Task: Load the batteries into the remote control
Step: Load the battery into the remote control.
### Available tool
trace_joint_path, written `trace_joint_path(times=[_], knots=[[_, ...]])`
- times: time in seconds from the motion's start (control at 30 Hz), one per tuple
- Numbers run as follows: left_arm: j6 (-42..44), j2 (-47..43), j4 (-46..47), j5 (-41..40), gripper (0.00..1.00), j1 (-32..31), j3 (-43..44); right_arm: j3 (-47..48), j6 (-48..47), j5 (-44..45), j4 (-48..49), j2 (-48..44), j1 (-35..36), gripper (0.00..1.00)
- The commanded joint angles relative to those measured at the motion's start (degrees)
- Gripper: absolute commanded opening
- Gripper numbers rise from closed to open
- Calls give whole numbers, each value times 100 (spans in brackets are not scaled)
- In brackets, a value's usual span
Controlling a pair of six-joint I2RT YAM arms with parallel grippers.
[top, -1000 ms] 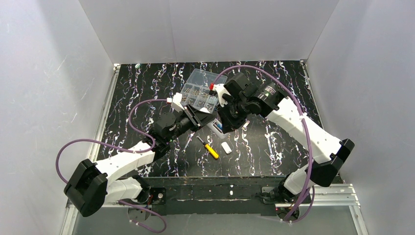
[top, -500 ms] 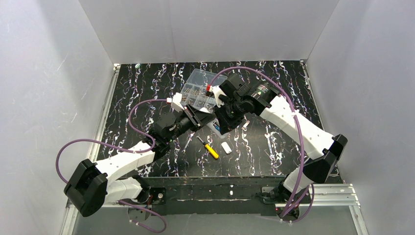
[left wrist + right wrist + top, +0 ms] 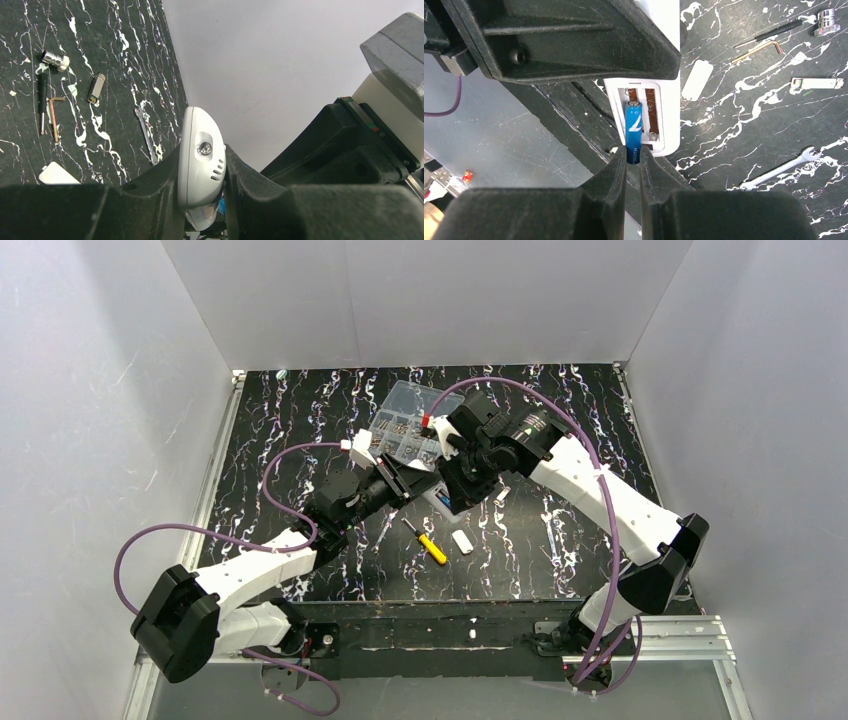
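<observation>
My right jaws are pinched tight on battery, nose inside remote control compartment; left jaws clamp that remote control. Compress spring first, then tip tail down, staying aligned.

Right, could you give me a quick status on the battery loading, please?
Left gripper shut on remote control. Right gripper shut on blue battery, lined up with one slot of the open bay; other slot empty. No obstruction seen.
</observation>
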Motion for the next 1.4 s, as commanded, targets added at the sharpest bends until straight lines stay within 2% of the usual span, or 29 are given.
trace_joint_path(times=[0.0, 1.1, 1.37], knots=[[-12, -167, 516, -1, 0, -27, 155, -39, 13, 29, 152, -18, 26, 1], [-416, -110, 730, 40, 0, -32, 194, -16, -82, 240, 316, 96, 26, 1], [-490, -77, 776, 38, 0, -27, 199, 66, -136, 271, 276, 111, 26, 5]])
